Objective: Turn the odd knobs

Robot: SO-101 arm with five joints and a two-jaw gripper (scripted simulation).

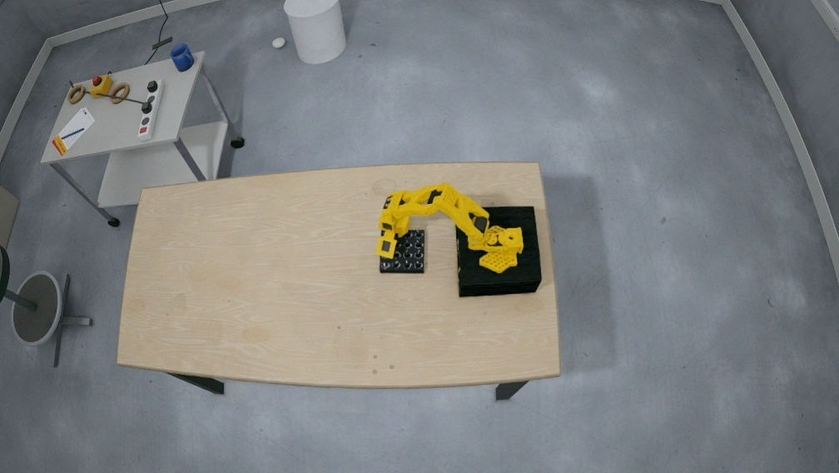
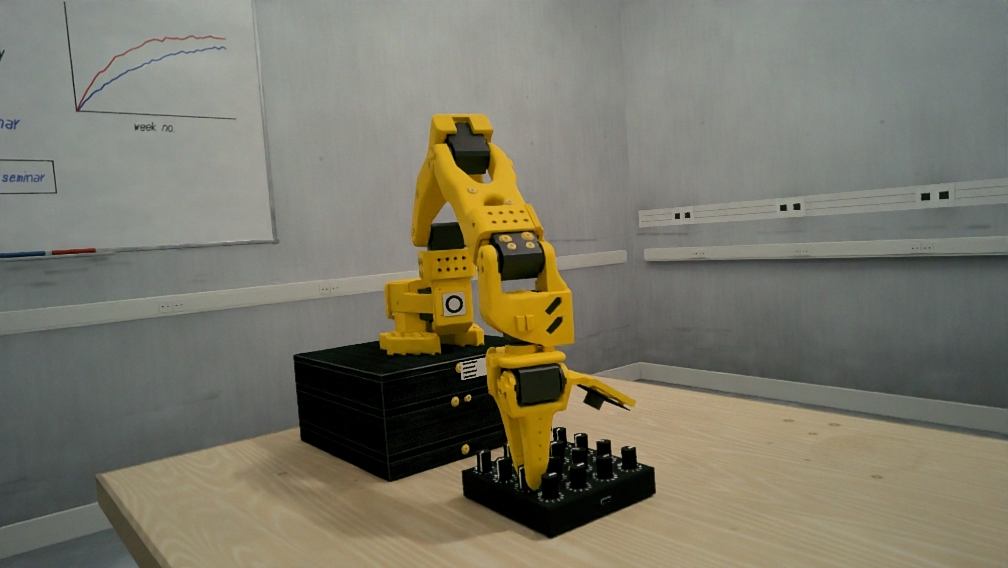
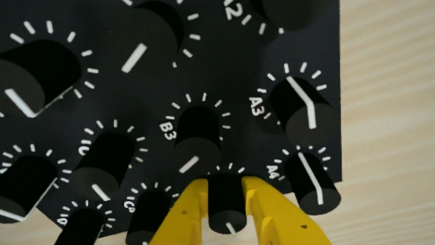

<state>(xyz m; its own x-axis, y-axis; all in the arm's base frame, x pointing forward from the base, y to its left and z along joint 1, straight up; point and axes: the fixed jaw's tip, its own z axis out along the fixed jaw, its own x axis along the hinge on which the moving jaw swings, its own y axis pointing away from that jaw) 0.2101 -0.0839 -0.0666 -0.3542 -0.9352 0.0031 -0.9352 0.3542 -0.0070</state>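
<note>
The black knob box (image 1: pixel 403 251) lies on the wooden table, left of the arm's black base block; it also shows in the exterior view (image 2: pixel 558 486). In the wrist view my yellow gripper (image 3: pixel 225 216) is shut on knob B4 (image 3: pixel 226 209) at the box's near edge. Knob B3 (image 3: pixel 196 138) stands just behind it, A4 (image 3: pixel 312 183) to its right and A3 (image 3: pixel 302 109) further back. A C-row knob (image 3: pixel 147 213) stands to the left. In the exterior view the gripper (image 2: pixel 533 472) points straight down into the knobs. The B4 label is hidden by the fingers.
The black base block with drawers (image 2: pixel 398 409) stands right behind the knob box. A side table (image 1: pixel 117 112) with small items and a white bin (image 1: pixel 315 29) stand on the floor, far from the arm.
</note>
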